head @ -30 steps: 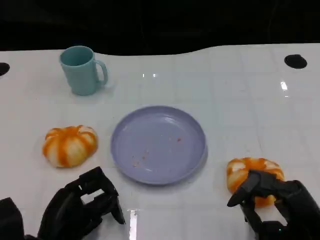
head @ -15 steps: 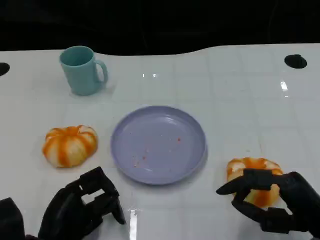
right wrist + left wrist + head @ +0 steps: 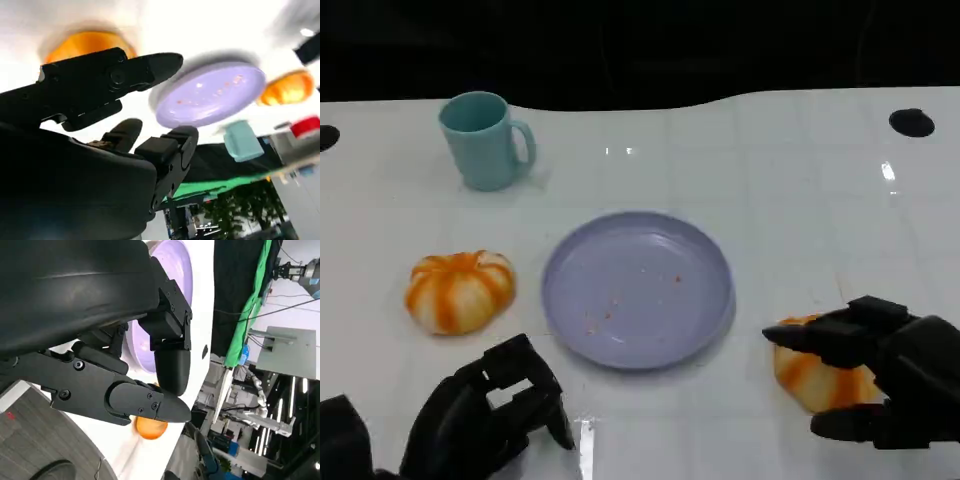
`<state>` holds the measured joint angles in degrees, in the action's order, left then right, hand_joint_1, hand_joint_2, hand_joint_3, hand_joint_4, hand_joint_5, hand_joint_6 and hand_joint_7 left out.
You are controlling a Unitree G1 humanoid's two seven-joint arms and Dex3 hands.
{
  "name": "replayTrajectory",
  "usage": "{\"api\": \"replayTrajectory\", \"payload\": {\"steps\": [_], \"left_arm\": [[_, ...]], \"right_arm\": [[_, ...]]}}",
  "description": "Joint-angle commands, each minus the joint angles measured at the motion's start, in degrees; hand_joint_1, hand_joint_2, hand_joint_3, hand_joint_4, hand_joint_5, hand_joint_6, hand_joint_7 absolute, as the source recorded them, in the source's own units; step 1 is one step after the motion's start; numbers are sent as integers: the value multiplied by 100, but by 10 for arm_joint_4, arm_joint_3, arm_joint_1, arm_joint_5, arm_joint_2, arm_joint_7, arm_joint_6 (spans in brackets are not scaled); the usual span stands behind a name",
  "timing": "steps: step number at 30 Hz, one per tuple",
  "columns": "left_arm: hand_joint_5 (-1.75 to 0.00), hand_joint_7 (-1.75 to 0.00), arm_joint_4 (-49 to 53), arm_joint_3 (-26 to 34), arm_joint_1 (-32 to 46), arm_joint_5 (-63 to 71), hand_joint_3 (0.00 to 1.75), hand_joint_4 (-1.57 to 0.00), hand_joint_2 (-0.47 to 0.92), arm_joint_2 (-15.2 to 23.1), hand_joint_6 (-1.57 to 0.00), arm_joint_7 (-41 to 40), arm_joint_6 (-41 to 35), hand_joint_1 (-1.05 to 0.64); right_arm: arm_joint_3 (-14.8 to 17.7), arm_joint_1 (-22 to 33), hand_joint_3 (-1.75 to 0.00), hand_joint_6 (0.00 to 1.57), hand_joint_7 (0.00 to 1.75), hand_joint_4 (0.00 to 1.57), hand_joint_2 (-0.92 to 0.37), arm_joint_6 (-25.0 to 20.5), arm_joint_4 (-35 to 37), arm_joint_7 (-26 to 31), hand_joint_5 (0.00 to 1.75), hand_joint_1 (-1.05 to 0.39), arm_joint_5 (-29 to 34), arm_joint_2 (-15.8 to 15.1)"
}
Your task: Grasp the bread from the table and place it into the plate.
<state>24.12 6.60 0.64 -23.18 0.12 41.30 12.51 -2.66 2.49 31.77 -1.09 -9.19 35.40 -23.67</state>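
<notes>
- Your right hand [image 3: 880,375] has turned since a second ago. Then its fingers came at the bread [image 3: 817,376] from the near side. Now they reach across the top of it, and one finger hovers by its near edge.
- The bread sits on the white desk [image 3: 800,170], just right of the plate [image 3: 638,288]. It has not moved.
- The right hand does not grip the bread yet. The fingers are open above it.
- Your left hand [image 3: 485,415] is in the same spot, low on the left. Its fingers are curled in and hold nothing.
- The purple plate is in the middle of the desk with a few crumbs in it.
- A second orange bun [image 3: 459,290] lies left of the plate.
- A blue mug [image 3: 483,140] stands upright behind that bun.
</notes>
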Motion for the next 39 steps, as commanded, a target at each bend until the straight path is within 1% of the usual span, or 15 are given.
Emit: {"api": "replayTrajectory", "payload": {"steps": [1, 7, 13, 16, 23, 27, 32, 39], "left_arm": [[-175, -140, -7, 2, 0, 3, 10, -69, 92, 5, -66, -9, 0, -62], [-175, -140, -2, 3, -2, -3, 10, -69, 92, 4, -66, -3, 1, -61], [-175, -140, -3, 2, -1, 0, 9, -69, 92, 6, -68, -5, 0, -63], [-175, -140, -5, 3, 0, -3, 8, -69, 92, 7, -68, -4, -3, -63], [-175, -140, -3, 3, 1, -1, 7, -69, 92, 8, -68, 0, 3, -63], [-175, -140, -3, 3, 3, 0, 8, -68, 92, 8, -67, 0, 7, -63], [-175, -140, -13, 1, 7, 0, 8, -69, 92, 6, -67, -4, 1, -64], [-175, -140, -24, -1, 12, 0, 8, -69, 92, 4, -67, -11, -7, -63]], "right_arm": [[-2, 5, -3, 31, 0, 7, -92, -31, -33, 8, 36, -62, 38, -29], [-10, 3, -3, 27, 0, 3, -92, -78, -55, 5, 32, -64, 74, -42], [-45, -22, -3, 24, 0, 2, -92, -124, -29, 16, 30, -68, 136, -50], [-62, -35, -3, 24, 0, 2, -92, -139, -10, 28, 31, -69, 152, -48], [-102, -77, -1, 21, 0, 0, -92, -157, 60, 60, 32, -69, 171, -47], [-124, -98, -2, 18, 0, 0, -92, -168, 96, 73, 30, -70, 176, -45], [-151, -123, -6, 15, 1, 0, -92, -190, 131, 64, 24, -71, 175, -39], [-177, -143, -8, 19, 2, 1, -92, -201, 160, 69, 25, -72, 169, -39]]}}
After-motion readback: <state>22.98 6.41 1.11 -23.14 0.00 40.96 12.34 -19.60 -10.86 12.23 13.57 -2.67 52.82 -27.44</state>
